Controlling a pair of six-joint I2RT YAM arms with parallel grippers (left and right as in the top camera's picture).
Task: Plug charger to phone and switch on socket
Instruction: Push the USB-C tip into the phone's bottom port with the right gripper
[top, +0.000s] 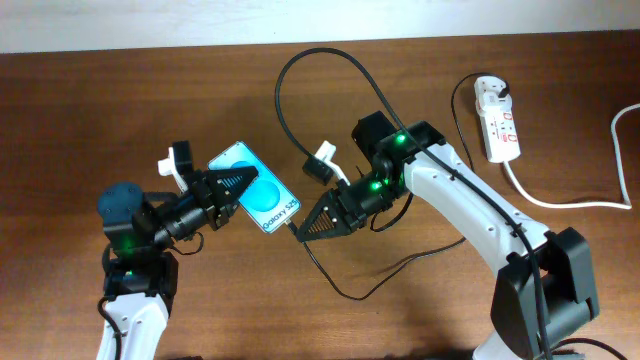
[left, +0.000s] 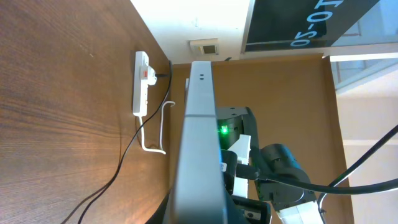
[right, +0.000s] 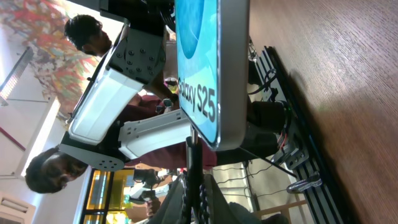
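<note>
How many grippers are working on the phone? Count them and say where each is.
2. The left gripper holds the phone at its upper-left end; the right gripper, pinching the charger, is at the phone's lower-right end. No others are in view.

A brown wood-grain counter (top: 120, 100) fills the overhead view, with a pale wall (top: 200, 20) along its far edge. The left wrist view shows a small beige wall plate (left: 204, 47) and a dark sign (left: 311, 25) with cyan characters. The right wrist view shows a dark-haired person (right: 90, 34) beyond the counter, a second person (right: 50, 171), and a colourful patterned surface (right: 31, 43).
</note>
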